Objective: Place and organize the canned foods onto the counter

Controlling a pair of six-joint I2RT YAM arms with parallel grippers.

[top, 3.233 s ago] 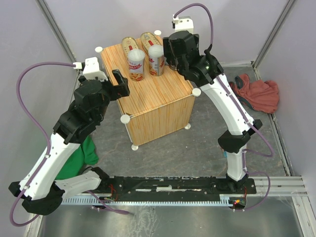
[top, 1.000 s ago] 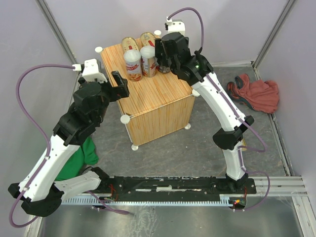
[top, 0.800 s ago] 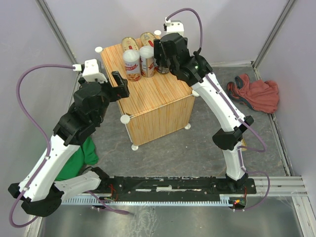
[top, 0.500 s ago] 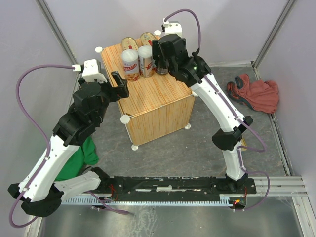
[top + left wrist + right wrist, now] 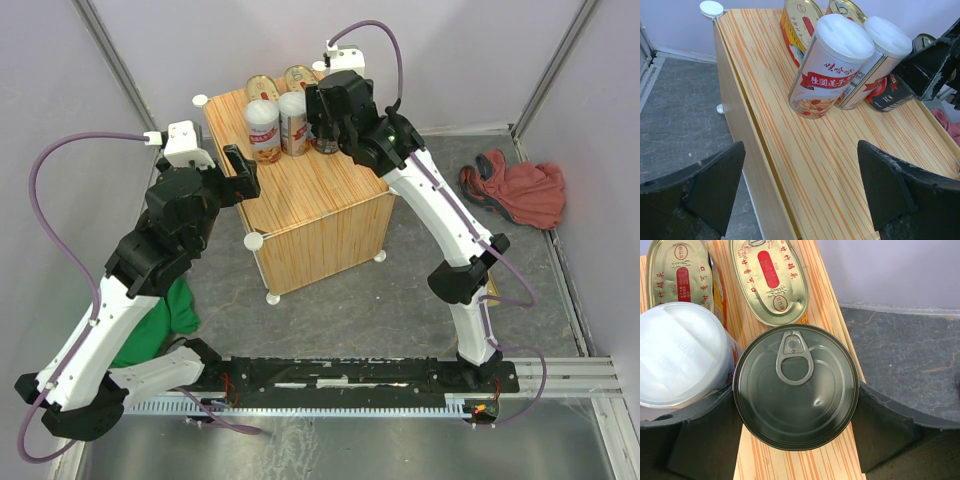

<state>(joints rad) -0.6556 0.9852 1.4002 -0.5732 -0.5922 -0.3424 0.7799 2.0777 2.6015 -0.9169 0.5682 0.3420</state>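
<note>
At the counter's (image 5: 310,200) far edge, right gripper (image 5: 796,410) pinches the dark can (image 5: 796,385) beside a white-lidded tin (image 5: 680,360); a nudge could topple that tin. Left gripper (image 5: 800,190) hangs spread.

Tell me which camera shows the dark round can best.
The right wrist view: the dark round can fills the frame from above, lid and pull tab clear. The left wrist view shows only part of its side behind a white-lidded tin. In the top external view the right arm hides most of it.

Dark round tin (image 5: 796,385), 2 gold red-labelled ovals (image 5: 772,277), orange-streaked wood counter (image 5: 840,165).
</note>
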